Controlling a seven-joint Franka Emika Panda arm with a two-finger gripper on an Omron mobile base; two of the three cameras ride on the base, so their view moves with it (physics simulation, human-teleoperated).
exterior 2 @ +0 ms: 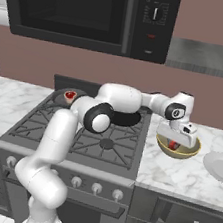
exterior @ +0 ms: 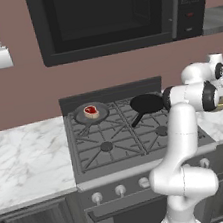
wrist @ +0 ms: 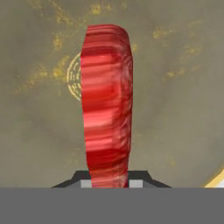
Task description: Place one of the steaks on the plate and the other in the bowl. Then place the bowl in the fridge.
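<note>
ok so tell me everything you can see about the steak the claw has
The steak is a raw red slab with lighter pink streaks. It stands on edge, upright between the fingertips of the claw, which is shut on its lower end. It hangs inside the tan bowl on the marble counter right of the stove, over the bowl's yellowish speckled bottom. In the right base view it shows as a red patch under the hand. Whether it touches the bowl's floor cannot be told.

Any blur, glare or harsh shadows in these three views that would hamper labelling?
Left and right base views: flat even rendered light, no glare, soft shadows, coarse edges. Hand view: the steak between the gripper tips looms large and smeared in bands, and the bowl inside looks mottled.
</note>
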